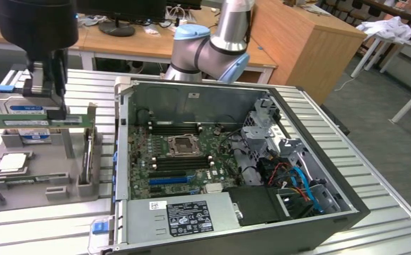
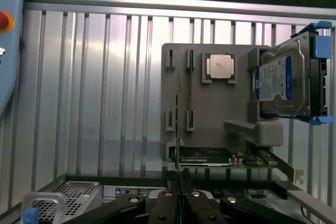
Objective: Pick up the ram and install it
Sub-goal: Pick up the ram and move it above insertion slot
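Over the grey holder (image 1: 46, 178), at nine o'clock from the open computer case (image 1: 351, 210) in the exterior view, the pincer (image 1: 52, 112) is pinching the ram (image 1: 18, 121) and holds it level. The ram's white sticker is too small to read. Just behind it stands the hard drive (image 1: 10, 100), its blue-and-white label illegible. A processor chip (image 1: 12, 162) lies in the holder at six o'clock from the ram. The power supply's black label (image 1: 189, 217) carries unreadable white print. In the wrist view the ram (image 2: 178, 129) runs edge-on out of the pincer (image 2: 179, 203).
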{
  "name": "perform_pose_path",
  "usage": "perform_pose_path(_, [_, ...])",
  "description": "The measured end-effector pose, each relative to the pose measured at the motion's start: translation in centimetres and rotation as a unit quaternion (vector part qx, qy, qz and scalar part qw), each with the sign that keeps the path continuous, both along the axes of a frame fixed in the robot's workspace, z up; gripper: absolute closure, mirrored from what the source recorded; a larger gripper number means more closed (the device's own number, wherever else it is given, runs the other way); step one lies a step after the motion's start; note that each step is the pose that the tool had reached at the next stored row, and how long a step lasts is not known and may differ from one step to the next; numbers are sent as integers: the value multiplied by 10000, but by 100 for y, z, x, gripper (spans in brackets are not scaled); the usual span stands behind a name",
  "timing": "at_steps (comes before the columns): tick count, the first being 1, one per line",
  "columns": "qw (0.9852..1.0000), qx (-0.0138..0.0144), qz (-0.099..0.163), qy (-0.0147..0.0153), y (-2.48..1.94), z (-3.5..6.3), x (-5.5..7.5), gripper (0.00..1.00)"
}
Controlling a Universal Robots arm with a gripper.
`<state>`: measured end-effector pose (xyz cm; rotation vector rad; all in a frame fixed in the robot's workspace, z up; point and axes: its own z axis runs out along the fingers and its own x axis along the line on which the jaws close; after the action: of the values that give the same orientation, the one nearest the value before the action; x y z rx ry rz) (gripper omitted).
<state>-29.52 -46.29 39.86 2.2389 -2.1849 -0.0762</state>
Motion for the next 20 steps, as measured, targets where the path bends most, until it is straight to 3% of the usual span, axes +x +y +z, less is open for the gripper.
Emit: perform_pose_path(20, [10000,-1,0,3,0,0,442,88])
